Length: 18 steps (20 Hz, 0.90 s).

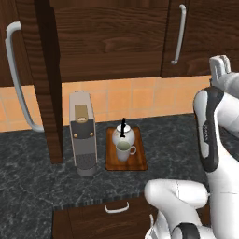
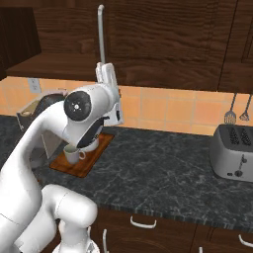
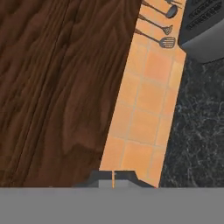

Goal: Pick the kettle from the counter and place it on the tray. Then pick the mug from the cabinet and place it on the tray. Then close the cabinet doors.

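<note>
Your kettle (image 1: 123, 135) and mug (image 1: 123, 151) sit on the tray (image 1: 138, 161), mug at 6 o'clock. Your pincer (image 3: 113, 179) is pinched tight and empty, ready to push the left cabinet door (image 1: 46, 79) closed.

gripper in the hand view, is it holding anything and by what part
Nothing is held. The gripper is shut with its tips together and empty, facing the cabinet door and tiled wall.

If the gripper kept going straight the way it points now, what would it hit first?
Probably the tiled wall: in the hand view the shut gripper aims where tiles meet the cabinet edge. Depth is unclear, so the cabinet could come first.
</note>
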Motion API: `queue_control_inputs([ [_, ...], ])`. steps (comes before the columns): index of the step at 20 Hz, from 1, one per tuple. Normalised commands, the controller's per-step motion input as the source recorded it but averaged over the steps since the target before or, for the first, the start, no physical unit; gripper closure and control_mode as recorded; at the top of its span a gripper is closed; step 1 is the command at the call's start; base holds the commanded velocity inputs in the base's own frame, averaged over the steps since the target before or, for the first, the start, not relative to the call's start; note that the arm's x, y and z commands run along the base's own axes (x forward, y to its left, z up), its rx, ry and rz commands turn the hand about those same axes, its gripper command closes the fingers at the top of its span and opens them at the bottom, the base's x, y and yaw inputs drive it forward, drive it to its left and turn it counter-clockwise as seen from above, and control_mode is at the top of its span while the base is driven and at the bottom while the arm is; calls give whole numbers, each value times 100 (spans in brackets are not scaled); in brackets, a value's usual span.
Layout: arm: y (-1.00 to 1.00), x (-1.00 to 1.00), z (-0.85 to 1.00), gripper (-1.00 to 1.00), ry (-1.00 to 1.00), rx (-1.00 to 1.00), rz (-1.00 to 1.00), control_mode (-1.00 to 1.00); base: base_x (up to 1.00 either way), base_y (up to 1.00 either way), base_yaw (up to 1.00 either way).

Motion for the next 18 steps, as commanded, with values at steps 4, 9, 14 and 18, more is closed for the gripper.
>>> queue_control_inputs([
  [4,90,-99,-64,100,0,-37,1,-100,0,0,0],
  [9,100,-38,-81,100,-8,-79,31,-100,0,0,0],
  [14,82,-49,-38,100,-1,-88,51,-100,0,0,0],
  [18,93,-46,-74,100,0,-91,44,-100,0,0,0],
])
